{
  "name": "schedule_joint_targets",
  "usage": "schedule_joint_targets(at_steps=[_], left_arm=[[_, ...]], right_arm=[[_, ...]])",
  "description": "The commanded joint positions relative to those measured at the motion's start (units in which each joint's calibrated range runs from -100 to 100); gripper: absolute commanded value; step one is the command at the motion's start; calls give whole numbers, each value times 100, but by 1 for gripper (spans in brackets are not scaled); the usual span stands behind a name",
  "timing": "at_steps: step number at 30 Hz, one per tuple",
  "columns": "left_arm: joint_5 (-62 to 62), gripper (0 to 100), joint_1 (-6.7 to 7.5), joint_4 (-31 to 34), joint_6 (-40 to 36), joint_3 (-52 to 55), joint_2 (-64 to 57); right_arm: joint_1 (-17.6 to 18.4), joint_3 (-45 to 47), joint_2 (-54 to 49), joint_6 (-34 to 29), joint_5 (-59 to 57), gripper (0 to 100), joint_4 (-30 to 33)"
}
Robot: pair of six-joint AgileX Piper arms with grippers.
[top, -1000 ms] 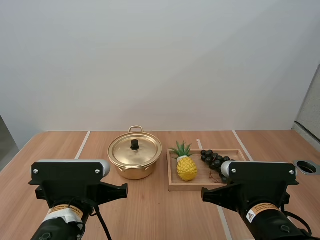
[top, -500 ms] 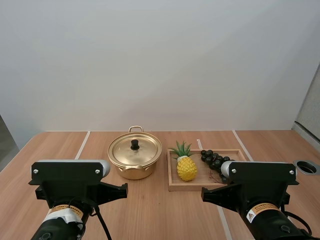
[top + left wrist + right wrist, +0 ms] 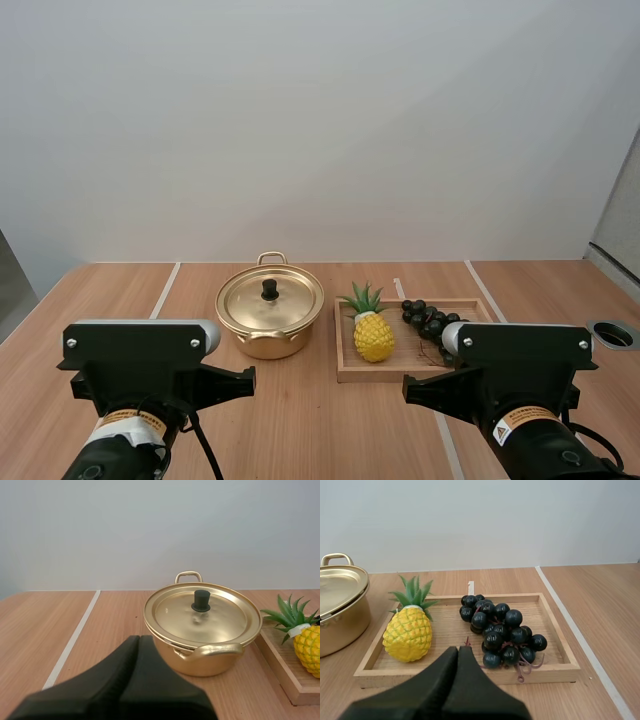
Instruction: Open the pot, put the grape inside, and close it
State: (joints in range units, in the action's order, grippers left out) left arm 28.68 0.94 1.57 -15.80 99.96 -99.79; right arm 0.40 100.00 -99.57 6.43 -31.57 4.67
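A gold pot (image 3: 270,320) stands mid-table with its lid (image 3: 202,612) on, a black knob (image 3: 201,601) on top. A bunch of dark grapes (image 3: 497,630) lies in a wooden tray (image 3: 555,635) to the pot's right, beside a yellow pineapple (image 3: 409,632). My left gripper (image 3: 139,641) is shut with nothing in it, low over the table just short of the pot (image 3: 202,630). My right gripper (image 3: 458,652) is shut and empty too, at the tray's near edge in front of the grapes. In the high view the grapes (image 3: 428,320) are partly hidden by the right arm.
The tray (image 3: 345,372) sits close beside the pot, the pineapple (image 3: 372,332) at its left end. White tape lines (image 3: 72,640) run across the wooden table. A round hole (image 3: 614,335) is set into the table at the far right.
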Motion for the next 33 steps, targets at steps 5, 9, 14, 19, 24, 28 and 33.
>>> schedule_joint_targets(at_steps=[5,9,14,19,24,28,33], left_arm=[[-67,0,-8,-9,69,4,-21],[70,0,-8,-9,151,4,-21],[70,0,-8,-9,142,4,-21],[70,0,-24,-69,142,4,-21],[-331,0,-23,-69,142,4,-21],[-628,0,-23,-14,142,4,-21],[-1707,0,-23,16,436,4,-21]], right_arm=[[11,0,-43,-17,5,0,-84],[11,0,-43,-17,5,0,-155],[11,0,-43,-17,5,0,-155],[11,0,-43,-17,5,0,-541],[11,0,-43,-17,389,0,-281],[11,0,-43,-17,1123,0,243],[11,0,-43,-17,1815,0,933]])
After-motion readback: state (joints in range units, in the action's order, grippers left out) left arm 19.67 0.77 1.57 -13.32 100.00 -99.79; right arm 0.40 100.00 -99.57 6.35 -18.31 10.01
